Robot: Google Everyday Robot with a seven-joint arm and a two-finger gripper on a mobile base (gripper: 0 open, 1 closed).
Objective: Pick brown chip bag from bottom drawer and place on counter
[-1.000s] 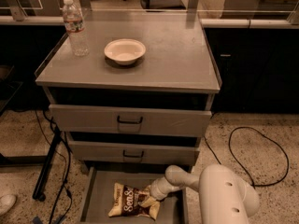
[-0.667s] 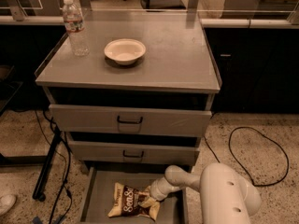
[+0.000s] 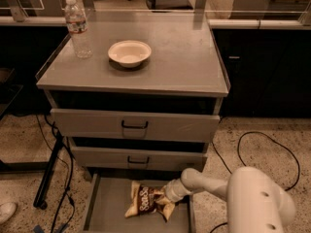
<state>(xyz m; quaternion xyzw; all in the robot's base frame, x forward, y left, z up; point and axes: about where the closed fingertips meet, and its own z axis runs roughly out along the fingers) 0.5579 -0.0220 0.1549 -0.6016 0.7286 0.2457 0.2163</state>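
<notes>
The brown chip bag (image 3: 147, 201) is in the open bottom drawer (image 3: 104, 215), toward its right back part. My gripper (image 3: 168, 196) reaches in from the lower right on a white arm and is shut on the bag's right end. The bag tilts, its right end raised a little off the drawer floor. The counter (image 3: 184, 57) is the grey top of the cabinet above.
A cream bowl (image 3: 129, 52) and a clear water bottle (image 3: 77, 28) stand on the counter's left half. The two upper drawers with black handles (image 3: 134, 125) are shut. Black cables (image 3: 252, 144) lie on the floor to the right, and a black stand leg (image 3: 48, 174) to the left.
The gripper and the bag's right end have moved slightly up and toward the back of the drawer. The bag has shifted with it.
</notes>
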